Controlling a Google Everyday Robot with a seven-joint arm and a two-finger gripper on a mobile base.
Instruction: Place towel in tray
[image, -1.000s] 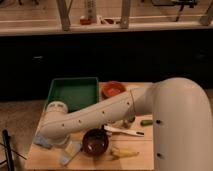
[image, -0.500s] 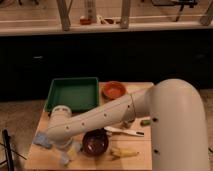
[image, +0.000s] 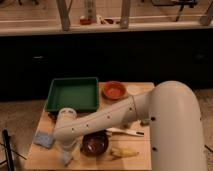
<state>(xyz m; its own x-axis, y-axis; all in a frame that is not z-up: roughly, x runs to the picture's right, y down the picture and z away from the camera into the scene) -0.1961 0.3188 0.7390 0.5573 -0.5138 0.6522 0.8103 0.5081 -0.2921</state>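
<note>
Finds gripper (image: 65, 157) low at the table's (image: 40, 158) front edge, just beside blue towel (image: 44, 139) — presumably to reach it; cannot tell its opening or hold. Notes towel flat on table, outside green tray (image: 72, 95) — unplaced.

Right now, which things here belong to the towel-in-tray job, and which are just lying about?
Part of the job:
- blue towel, on the table's left side
- green tray, behind it
- gripper, low at the table's front, just right of the towel

Lying about:
- orange bowl
- dark bowl
- banana
- white utensil
</note>
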